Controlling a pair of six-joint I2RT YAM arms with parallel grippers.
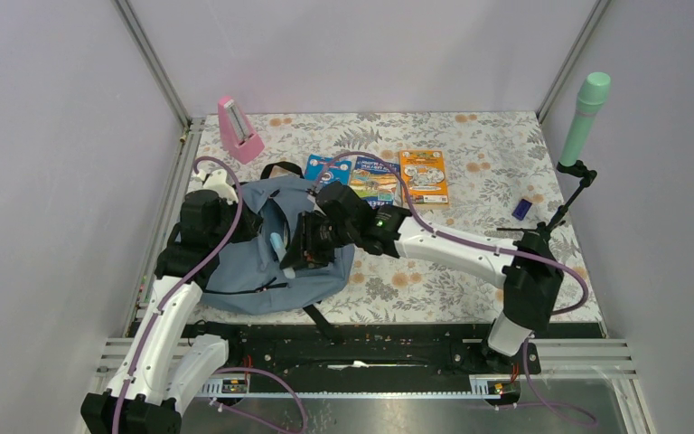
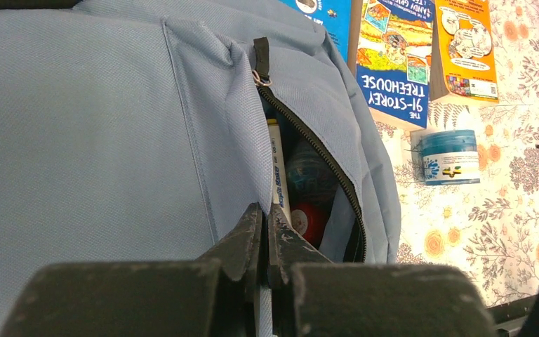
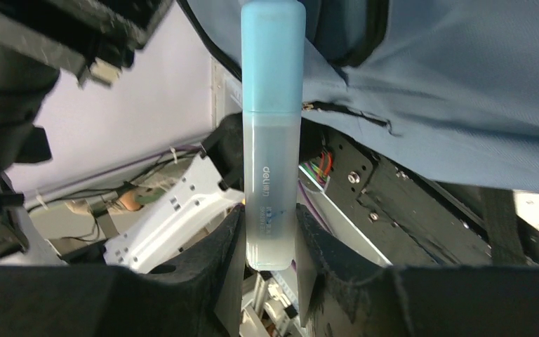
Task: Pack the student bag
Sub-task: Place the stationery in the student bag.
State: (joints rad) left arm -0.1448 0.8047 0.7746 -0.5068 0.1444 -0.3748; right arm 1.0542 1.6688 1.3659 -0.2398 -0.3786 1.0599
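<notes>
Gripping blue marker (image 3: 272,105), right pincer (image 3: 269,216), left pincer (image 2: 264,216) seemingly pinching student bag (image 2: 98,140), books (image 2: 396,63) beside

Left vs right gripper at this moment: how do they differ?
The left gripper pinches fabric of the student bag at its open pocket's edge; the right gripper clamps a blue-capped pen by its clear end. The left gripper's fingers nearly meet; the right gripper's fingers are spread by the pen's width. Shared: both are shut on something, right at the bag.

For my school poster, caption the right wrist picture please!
Right gripper grips a blue deli highlighter beside the grey-blue backpack.
</notes>
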